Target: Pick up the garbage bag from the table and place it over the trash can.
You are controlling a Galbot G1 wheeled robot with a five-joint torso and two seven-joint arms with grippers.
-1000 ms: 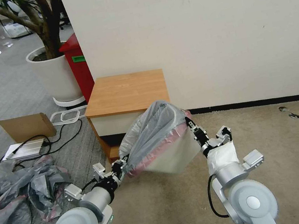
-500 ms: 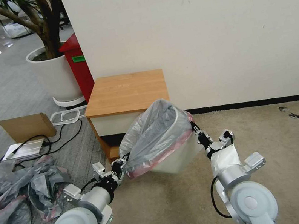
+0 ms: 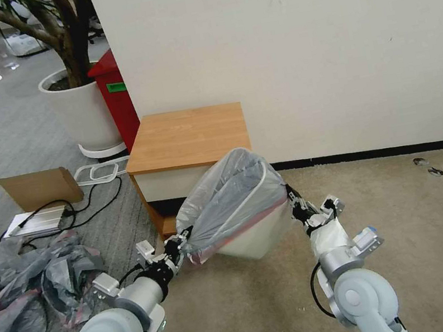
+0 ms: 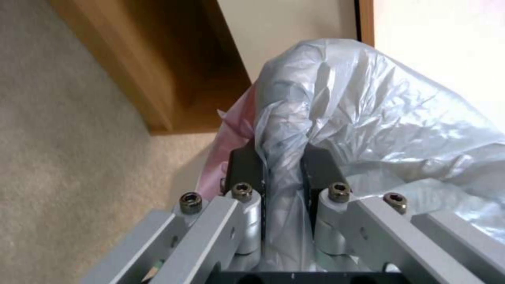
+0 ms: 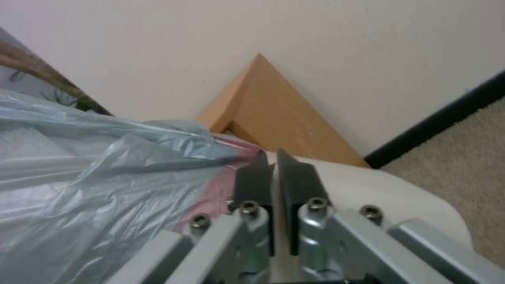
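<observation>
The garbage bag [image 3: 226, 196], grey and crinkly with a pink-red band, is stretched over the mouth of the cream-white trash can [image 3: 256, 236]. The can is tilted between my grippers just in front of the table [image 3: 187, 132]. My left gripper [image 3: 181, 245] is at the can's left side, shut on a bunched fold of the bag [image 4: 281, 130] between its dark fingers [image 4: 244, 167]. My right gripper [image 3: 294, 199] is at the can's right side. Its fingers [image 5: 294, 181] are shut on the pink band [image 5: 210, 193], against the can's rim [image 5: 378, 189].
A red bin [image 3: 116, 96] and a white plant pot [image 3: 82, 113] stand left of the table. On the floor at the left lie a heap of grey plastic sheeting [image 3: 22, 295], a cardboard piece [image 3: 41, 187] and cables. Open carpet [image 3: 424, 228] lies to the right, with the wall behind.
My right gripper has moved down and in along the can's right side, drawing the pink band lower over the can. The left gripper has hardly moved.
</observation>
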